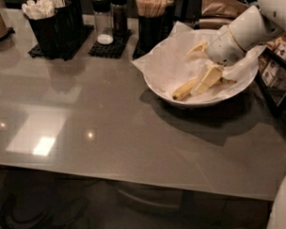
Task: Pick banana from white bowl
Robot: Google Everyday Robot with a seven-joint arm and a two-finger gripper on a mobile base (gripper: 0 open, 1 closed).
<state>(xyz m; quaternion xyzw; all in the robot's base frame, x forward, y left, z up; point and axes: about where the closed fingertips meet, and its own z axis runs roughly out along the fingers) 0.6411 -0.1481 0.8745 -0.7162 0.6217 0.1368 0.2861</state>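
Note:
The white bowl [169,91], lined with crinkled white paper, stands at the right rear of the grey table. The yellow banana [182,91] lies in it, running from front left toward the right. My gripper [202,64] reaches into the bowl from the right on a white arm. Its pale yellow fingers stand apart: one finger [198,48] is above the paper, the other [208,79] lies over the banana's middle. The banana's middle is hidden behind that finger.
Black holders stand along the back: one with white cutlery [47,23], one with wooden sticks [151,22], and shakers [104,18] on a black mat. A dark rack with packets [278,74] stands right of the bowl. A brown bag [222,8] lies behind it.

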